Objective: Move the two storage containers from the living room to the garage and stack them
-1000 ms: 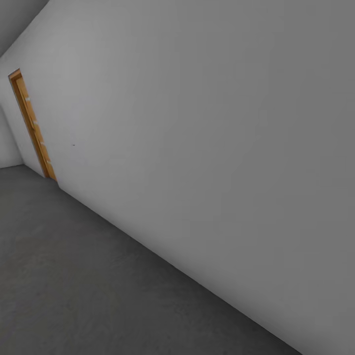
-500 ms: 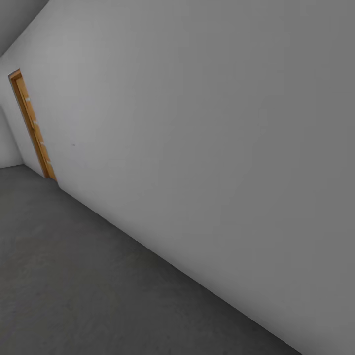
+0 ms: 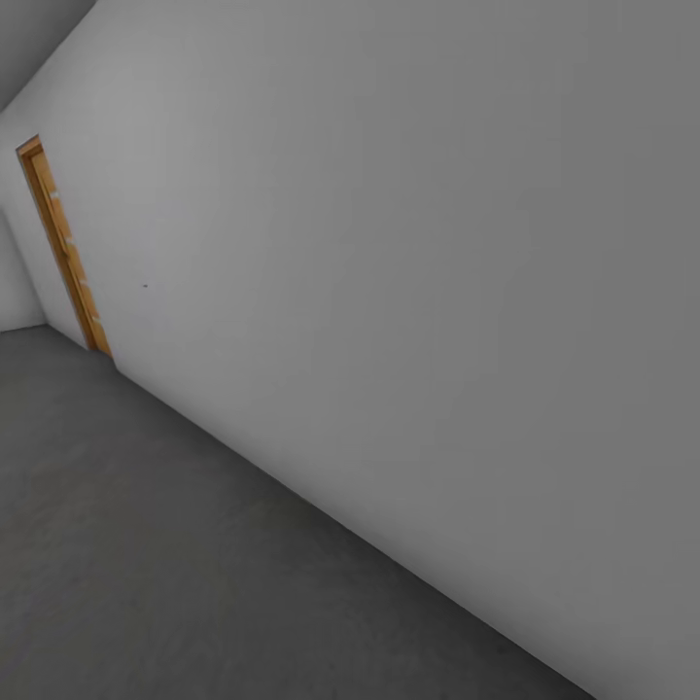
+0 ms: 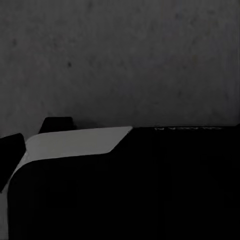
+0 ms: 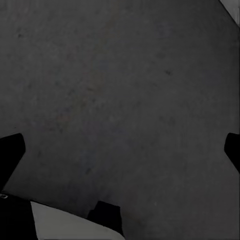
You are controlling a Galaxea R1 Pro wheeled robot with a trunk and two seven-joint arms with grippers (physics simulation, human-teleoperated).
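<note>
The robot stands in the garage, its head camera tilted so that a long pale grey wall runs slantwise across the view and meets the dark concrete floor along a sharp line. At the far end of that wall an orange-brown wooden door is set in the corner, closed as far as can be told.

Neither of the two storage containers can be located from these pictures, so whether one has yet been brought in cannot be said, nor what, if anything, they hold.

In the right wrist view the right gripper hangs over bare mottled concrete; a dark fingertip sits at each side edge of the picture, so its jaws stand wide apart with nothing between them. In the left wrist view, dark and pale parts of the robot's own body take up the near half, and the state of the left jaws cannot be told.

Going by the task, such box bins are probably rigid, light and smooth-walled, so a grip on opposite walls or over the rim, level and from both sides, would suit them best.
</note>
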